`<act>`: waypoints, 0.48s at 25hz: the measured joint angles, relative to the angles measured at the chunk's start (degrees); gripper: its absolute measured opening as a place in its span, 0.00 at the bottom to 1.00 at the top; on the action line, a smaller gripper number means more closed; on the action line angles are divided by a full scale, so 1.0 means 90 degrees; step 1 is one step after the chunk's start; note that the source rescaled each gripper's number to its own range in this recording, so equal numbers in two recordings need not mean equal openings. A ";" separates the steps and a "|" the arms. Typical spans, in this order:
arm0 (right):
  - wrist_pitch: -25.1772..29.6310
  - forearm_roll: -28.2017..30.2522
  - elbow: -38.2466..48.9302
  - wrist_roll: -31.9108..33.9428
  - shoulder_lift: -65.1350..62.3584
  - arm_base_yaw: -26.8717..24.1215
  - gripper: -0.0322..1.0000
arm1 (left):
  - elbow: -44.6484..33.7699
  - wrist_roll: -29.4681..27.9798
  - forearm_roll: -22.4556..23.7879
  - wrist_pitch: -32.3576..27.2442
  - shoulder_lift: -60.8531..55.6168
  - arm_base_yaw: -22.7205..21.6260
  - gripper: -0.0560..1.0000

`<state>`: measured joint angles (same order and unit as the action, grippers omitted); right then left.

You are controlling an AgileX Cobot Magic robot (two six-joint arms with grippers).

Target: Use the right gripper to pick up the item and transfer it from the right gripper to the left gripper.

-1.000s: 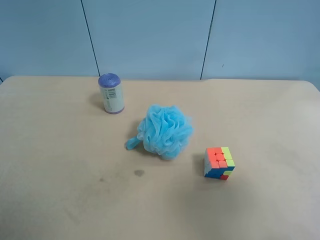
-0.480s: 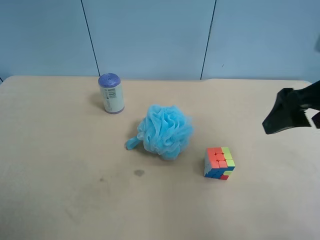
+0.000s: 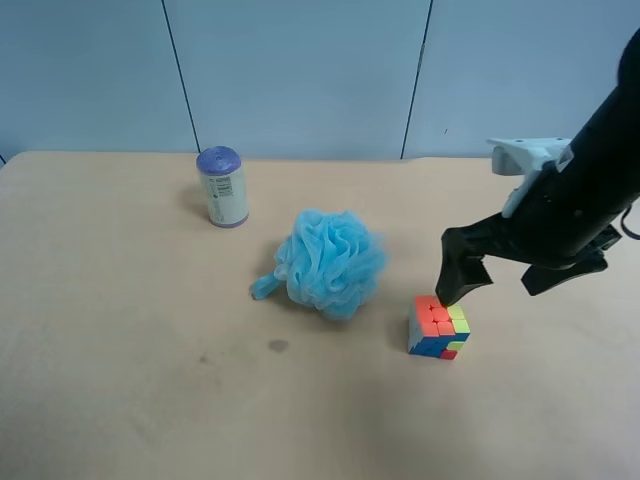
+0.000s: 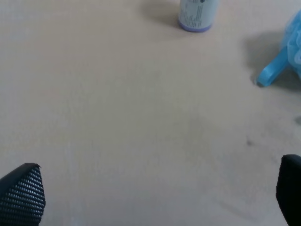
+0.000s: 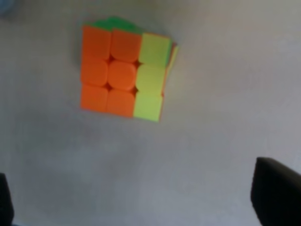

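The right gripper (image 3: 490, 287), jaws wide and empty, is hovering over the puzzle cube (image 3: 439, 327) lying near the blue bath puff (image 3: 330, 262), a light, rigid, slick-sided item probably best pinched across two opposite flat faces.

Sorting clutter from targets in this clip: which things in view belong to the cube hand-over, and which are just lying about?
Part of the job:
- puzzle cube, resting on the table
- right gripper, open, close by the cube
- left gripper, open, holding nothing

Just lying about:
- blue bath puff
- white canister with a purple lid
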<state>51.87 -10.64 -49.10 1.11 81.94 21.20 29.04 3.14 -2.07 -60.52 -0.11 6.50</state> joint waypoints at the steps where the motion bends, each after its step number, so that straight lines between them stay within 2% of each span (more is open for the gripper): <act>1: -0.0136 0.0000 0.0000 0.0054 0.0138 0.0088 1.00 | 0.0000 0.0000 0.0000 0.0000 0.0000 0.0000 1.00; 6: -0.0729 0.0042 -0.0001 0.0421 0.0771 0.0447 1.00 | 0.0000 0.0000 0.0000 0.0000 0.0000 0.0000 1.00; 12: -0.1021 0.0571 -0.0007 0.1036 0.1424 0.0515 1.00 | 0.0000 0.0000 0.0000 0.0000 0.0000 0.0000 1.00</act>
<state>42.69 -5.50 -49.15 10.44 94.75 25.84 29.04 3.14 -2.07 -60.52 -0.11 6.50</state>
